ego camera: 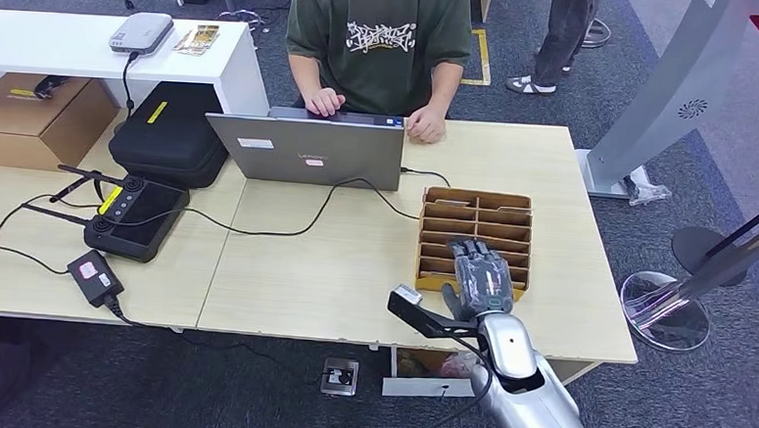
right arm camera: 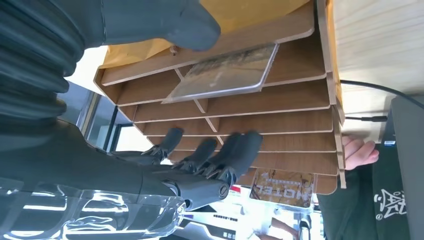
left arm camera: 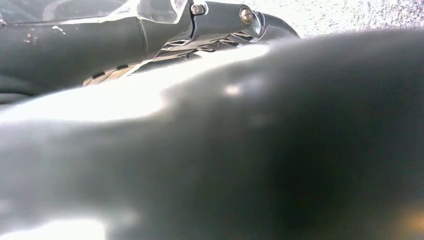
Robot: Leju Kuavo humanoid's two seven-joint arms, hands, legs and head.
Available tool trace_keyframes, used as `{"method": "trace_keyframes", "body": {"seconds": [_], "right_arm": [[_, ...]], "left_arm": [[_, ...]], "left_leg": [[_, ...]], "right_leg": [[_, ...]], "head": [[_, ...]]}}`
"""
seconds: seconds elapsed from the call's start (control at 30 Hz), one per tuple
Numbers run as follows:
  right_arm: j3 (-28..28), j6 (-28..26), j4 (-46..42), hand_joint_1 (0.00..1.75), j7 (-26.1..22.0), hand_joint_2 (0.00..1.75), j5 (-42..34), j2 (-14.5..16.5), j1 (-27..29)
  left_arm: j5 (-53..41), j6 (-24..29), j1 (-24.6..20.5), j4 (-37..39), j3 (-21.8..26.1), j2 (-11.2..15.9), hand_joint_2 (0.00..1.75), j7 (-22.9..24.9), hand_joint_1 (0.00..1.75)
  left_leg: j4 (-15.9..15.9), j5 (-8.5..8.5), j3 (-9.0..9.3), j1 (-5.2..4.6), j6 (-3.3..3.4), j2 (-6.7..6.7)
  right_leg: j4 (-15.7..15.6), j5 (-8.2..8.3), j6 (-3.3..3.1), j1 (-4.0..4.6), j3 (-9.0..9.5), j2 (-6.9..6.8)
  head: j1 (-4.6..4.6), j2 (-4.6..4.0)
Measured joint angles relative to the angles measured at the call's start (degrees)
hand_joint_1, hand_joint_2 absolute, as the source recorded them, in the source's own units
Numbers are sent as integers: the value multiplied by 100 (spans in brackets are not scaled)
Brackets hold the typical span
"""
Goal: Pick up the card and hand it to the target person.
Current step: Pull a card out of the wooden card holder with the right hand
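Right wrist view | card in wooden rack slot | right hand empty, fingers apart

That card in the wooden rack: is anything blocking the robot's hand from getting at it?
Nothing visible does. The card leans in an open slot of the wooden rack, between thin dividers. The right hand hovers above it, thumb and fingers apart.

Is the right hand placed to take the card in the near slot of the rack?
Probably yes. The right hand hovers over the wooden rack, thumb beside the card and fingers spread apart; nothing blocks it.
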Motion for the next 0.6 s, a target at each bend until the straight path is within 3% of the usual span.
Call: {"method": "trace_keyframes", "body": {"seconds": [0.1, 0.3, 0.53, 0.6], "right_arm": [[0, -1, 32, 100, 1, 175, -4, -11, 1], [0, -1, 101, 105, 16, 175, -32, -17, 3], [0, -5, 145, 169, 19, 175, -45, -19, 3], [0, -31, 151, 170, 14, 175, -55, -19, 2]], "left_arm": [[-11, -1, 0, 0, 0, 0, 0, 3, 0], [-35, -2, 0, 0, -2, -1, 0, 4, 0], [-54, -4, 0, 0, -4, 1, 0, 4, 0], [-62, -4, 0, 0, -7, 2, 0, 4, 0]], "left_leg": [[0, 0, 0, 0, 0, 0], [0, 0, 0, 0, 0, 0], [0, 0, 0, 0, 0, 0], [0, 0, 0, 0, 0, 0]], "right_leg": [[0, 0, 0, 0, 0, 0], [0, 0, 0, 0, 0, 0], [0, 0, 0, 0, 0, 0], [0, 0, 0, 0, 0, 0]], "head": [[-1, 0], [1, 0], [1, 0], [0, 0]]}}
